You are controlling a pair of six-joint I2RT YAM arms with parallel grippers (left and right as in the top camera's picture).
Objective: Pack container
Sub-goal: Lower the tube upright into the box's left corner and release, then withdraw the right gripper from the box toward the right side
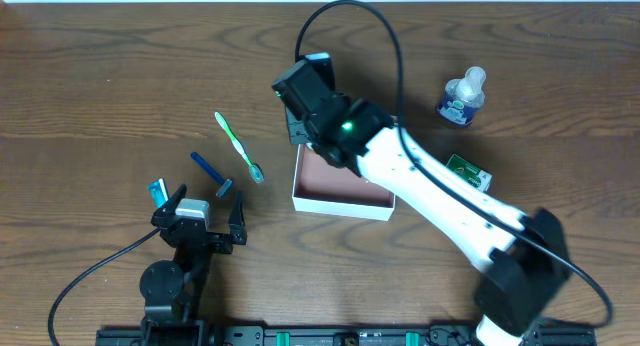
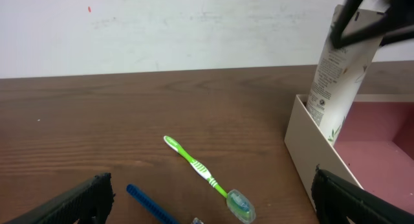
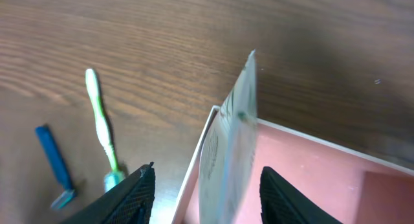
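Observation:
The container [image 1: 340, 193] is a shallow white-walled box with a reddish-brown inside, at the table's middle; it also shows in the left wrist view [image 2: 304, 143] and the right wrist view [image 3: 194, 169]. My right gripper [image 1: 300, 121] hangs over its far-left corner. A white tube [image 2: 339, 75] stands tilted in that corner between the right fingers [image 3: 204, 185]. The fingers are parted, with a gap on the tube's left side [image 3: 229, 146]. My left gripper [image 1: 205, 214] is open and empty, raised near the front edge, facing the toothbrush.
A green toothbrush [image 1: 238, 146] and a blue razor [image 1: 212, 173] lie left of the box. A small clear bottle [image 1: 462, 96] stands at the back right. A green-and-white packet [image 1: 468, 172] lies right of the box. A small blue item [image 1: 157, 192] sits by the left gripper.

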